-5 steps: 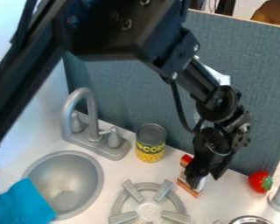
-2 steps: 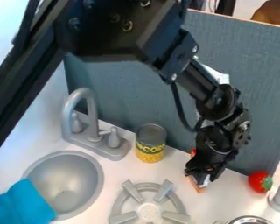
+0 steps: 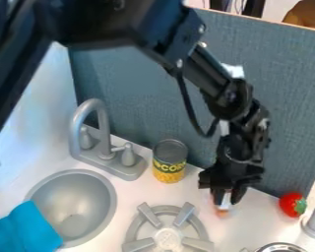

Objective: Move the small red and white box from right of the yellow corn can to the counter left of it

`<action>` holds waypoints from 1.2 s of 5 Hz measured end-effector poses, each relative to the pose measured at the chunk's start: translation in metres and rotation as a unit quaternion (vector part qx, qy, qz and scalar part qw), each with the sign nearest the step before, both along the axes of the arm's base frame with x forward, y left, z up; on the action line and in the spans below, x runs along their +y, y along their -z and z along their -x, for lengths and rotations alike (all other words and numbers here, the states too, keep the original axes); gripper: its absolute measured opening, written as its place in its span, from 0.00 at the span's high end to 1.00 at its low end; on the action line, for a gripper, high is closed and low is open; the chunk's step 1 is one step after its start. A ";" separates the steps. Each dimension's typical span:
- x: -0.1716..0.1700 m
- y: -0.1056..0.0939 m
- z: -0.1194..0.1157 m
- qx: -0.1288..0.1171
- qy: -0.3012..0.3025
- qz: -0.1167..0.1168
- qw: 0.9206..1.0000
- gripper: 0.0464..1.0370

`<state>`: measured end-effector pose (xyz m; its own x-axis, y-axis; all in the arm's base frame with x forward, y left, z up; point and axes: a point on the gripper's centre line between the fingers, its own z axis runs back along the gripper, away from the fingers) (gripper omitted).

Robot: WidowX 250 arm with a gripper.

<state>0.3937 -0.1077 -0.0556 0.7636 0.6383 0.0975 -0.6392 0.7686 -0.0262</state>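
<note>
Turning more upright, the pincer (image 3: pixel 227 197) appears to grip a small white-and-orange box (image 3: pixel 224 203), which has straightened from its earlier slant, suggesting a secure hold. The box is low at the bench (image 3: pixel 252 222), between the corn can (image 3: pixel 169 161) and the toy tomato (image 3: pixel 291 204).

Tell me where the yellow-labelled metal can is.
The can stands mid-view, right of the grey curved faucet and behind the grey stove burner.
</note>
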 end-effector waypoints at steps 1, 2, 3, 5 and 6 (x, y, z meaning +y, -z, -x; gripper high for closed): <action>0.001 -0.024 0.010 0.000 0.050 0.041 0.998 0.63; 0.009 -0.042 0.026 -0.006 0.063 0.053 0.997 0.63; 0.021 -0.059 0.049 -0.011 0.075 0.035 0.997 0.63; 0.084 -0.060 0.065 -0.027 0.010 -0.007 1.000 0.63; 0.108 -0.061 0.061 -0.031 -0.010 -0.018 0.999 0.63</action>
<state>0.3330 -0.0002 0.0049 0.7428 0.6485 0.1665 -0.6522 0.7570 -0.0388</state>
